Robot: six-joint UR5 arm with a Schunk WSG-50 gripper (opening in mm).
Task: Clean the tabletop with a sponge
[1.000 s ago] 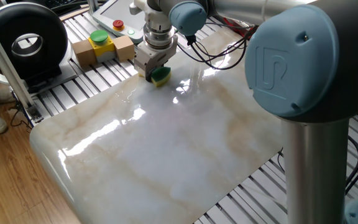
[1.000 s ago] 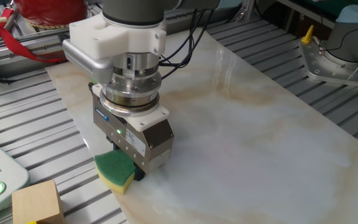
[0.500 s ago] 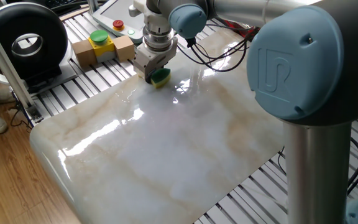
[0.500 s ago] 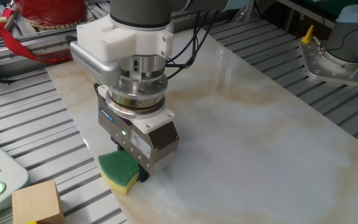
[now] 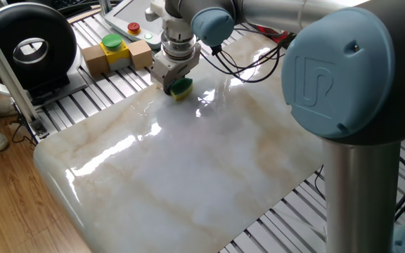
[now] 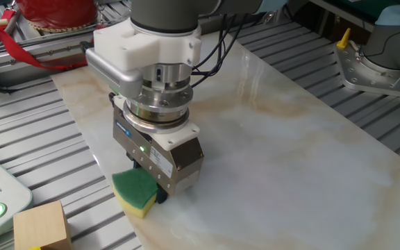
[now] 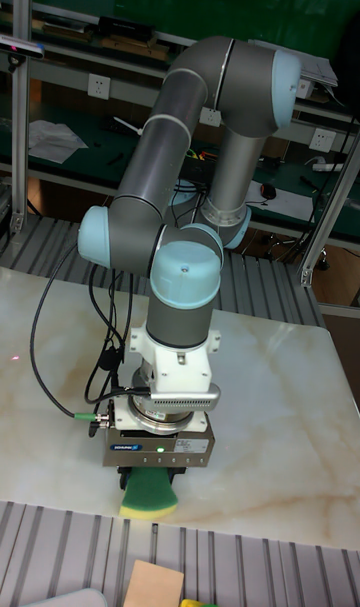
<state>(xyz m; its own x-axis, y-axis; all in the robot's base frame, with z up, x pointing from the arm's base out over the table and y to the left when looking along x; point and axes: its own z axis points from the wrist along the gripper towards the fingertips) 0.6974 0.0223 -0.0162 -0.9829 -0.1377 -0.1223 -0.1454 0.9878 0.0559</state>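
tall fixed view puts the small rectangular sponge with its green scouring layer over yellow foam [image 7: 149, 491] nearest, at the near edge of the glossy white marble-look tabletop with beige veins [image 7: 270, 437], directly beneath the grey two-finger gripper [image 7: 152, 472], which is judged to be closed on it. the sponge is seen pressed flat to the slab, protruding toward the ribbed grey metal slats [image 6: 26, 149]. its long axis cannot be told. the unwiped slab stretches away from that edge, so the stroke is judged to run inward. the fingertips are hidden behind the gripper body in every view, and the contact patch is not visible.
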